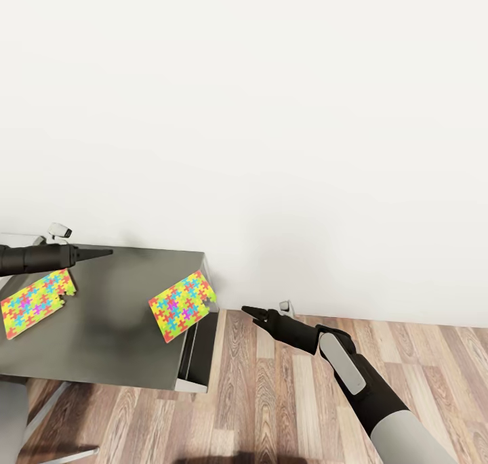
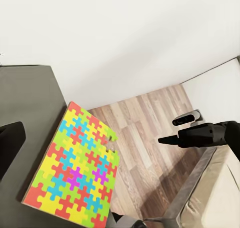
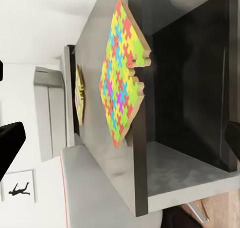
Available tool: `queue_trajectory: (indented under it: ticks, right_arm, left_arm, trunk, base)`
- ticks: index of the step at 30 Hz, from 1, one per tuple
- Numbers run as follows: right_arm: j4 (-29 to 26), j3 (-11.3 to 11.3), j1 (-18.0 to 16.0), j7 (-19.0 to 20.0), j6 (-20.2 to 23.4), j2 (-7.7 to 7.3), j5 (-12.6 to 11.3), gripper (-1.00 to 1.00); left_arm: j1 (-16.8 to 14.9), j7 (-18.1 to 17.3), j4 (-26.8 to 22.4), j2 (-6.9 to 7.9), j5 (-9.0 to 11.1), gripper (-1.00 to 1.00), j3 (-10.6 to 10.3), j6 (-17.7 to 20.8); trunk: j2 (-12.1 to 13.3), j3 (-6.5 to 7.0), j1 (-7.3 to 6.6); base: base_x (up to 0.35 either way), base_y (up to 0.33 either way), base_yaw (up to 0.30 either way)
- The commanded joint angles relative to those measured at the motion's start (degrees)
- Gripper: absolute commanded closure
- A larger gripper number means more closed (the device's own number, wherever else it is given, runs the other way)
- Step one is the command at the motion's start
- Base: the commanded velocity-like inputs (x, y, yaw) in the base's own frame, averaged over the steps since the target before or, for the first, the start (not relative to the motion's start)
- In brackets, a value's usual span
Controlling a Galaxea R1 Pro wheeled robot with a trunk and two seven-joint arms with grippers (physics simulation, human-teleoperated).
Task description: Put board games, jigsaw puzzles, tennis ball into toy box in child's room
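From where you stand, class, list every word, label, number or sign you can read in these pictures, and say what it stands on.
None: no readable word, number or brand in any view.
Near puzzle and far puzzle on the table: coloured pieces only, no lettering.
Small framed picture on the wall in the right wrist view: a dark figure, no text.

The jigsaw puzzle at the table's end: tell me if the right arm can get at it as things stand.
Probably yes. The jigsaw puzzle overhangs the end of the table, and the right gripper hangs over the floor beside that end, pointing toward it, nothing between them. Lying flat, it may be awkward to pinch.
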Motion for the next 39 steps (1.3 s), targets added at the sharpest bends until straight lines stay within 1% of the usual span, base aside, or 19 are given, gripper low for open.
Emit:
queue_trajectory:
  ticks: [1,3,5,7,9,12,13,16,19,22,26,39]
  right_arm:
    - [0.0,0.1,0.0,0.0,0.1,-0.01,-0.2,-1.0]
    - [0.0,0.1,0.0,0.0,0.1,0.01,-0.2,-1.0]
    - [0.0,0.2,0.0,0.0,0.1,0.03,-0.2,-1.0]
    - [0.0,0.2,0.0,0.0,0.1,0.04,-0.2,-1.0]
    - [0.0,0.3,0.0,0.0,0.1,0.04,-0.2,-1.0]
    - [0.0,0.3,0.0,0.0,0.1,0.05,-0.2,-1.0]
    - [0.0,0.3,0.0,0.0,0.1,0.05,-0.2,-1.0]
    - [0.0,0.3,0.0,0.0,0.1,0.05,-0.2,-1.0]
    - [0.0,0.3,0.0,0.0,0.1,0.05,-0.2,-1.0]
    - [0.0,0.4,0.0,0.0,0.1,0.05,-0.2,-1.0]
    - [0.0,0.4,0.0,0.0,0.1,0.05,-0.2,-1.0]
    - [-0.1,0.4,0.0,0.0,0.1,0.05,-0.2,-1.0]
  left_arm:
    - [0.0,-0.2,-0.1,0.04,0.0,-1.0,0.0,0.6]
    - [0.0,-0.2,-0.5,0.13,0.1,-1.0,0.0,0.6]
    - [0.4,-0.2,-1.7,0.72,1.2,-1.0,0.0,0.8]
    - [1.1,-0.2,-3.1,1.32,2.8,-1.0,0.0,1.4]
    - [2.2,-0.2,-5.1,2.03,5.3,-1.0,0.0,2.5]
    - [4.3,-0.2,-8.7,3.1,9.7,-1.0,-0.1,4.6]
    - [5.8,-0.2,-11.3,3.69,12.6,-1.0,-0.3,5.7]
    - [7.8,-0.2,-15.1,4.71,16.0,-1.0,-0.7,6.9]
    - [9.0,-0.2,-17.8,6.0,18.1,-1.0,-1.1,7.9]
    - [9.6,-0.2,-19.2,6.84,19.2,-1.0,-1.6,8.8]
    - [10.1,-0.2,-20.3,7.45,20.0,-1.0,-2.3,9.4]
    - [10.3,-0.2,-20.9,7.89,20.4,-1.0,-2.7,9.7]
  trunk:
    - [-0.5,-0.24,0.24]
    - [-0.9,-0.42,0.46]
    - [-0.9,-0.42,0.46]
    - [-0.9,-0.42,0.46]
    - [-0.9,-0.42,0.46]
    - [-0.9,-0.42,0.46]
    - [-0.9,-0.42,0.46]
    - [-0.9,-0.42,0.46]
    - [-0.9,-0.42,0.46]
    - [-0.9,-0.42,0.46]
    - [-0.9,-0.42,0.46]
    - [-0.9,-0.42,0.46]
  base:
    - [0.0,0.0,0.0]
    - [0.0,0.0,0.0]
    - [0.0,0.0,0.0]
    - [0.0,0.0,0.0]
    - [0.0,0.0,0.0]
    - [0.0,0.0,0.0]
    - [0.0,0.0,0.0]
    - [0.0,0.0,0.0]
    - [0.0,0.0,0.0]
    - [0.0,0.0,0.0]
    - [0.0,0.003,0.0]
    - [0.0,0.109,0.0]
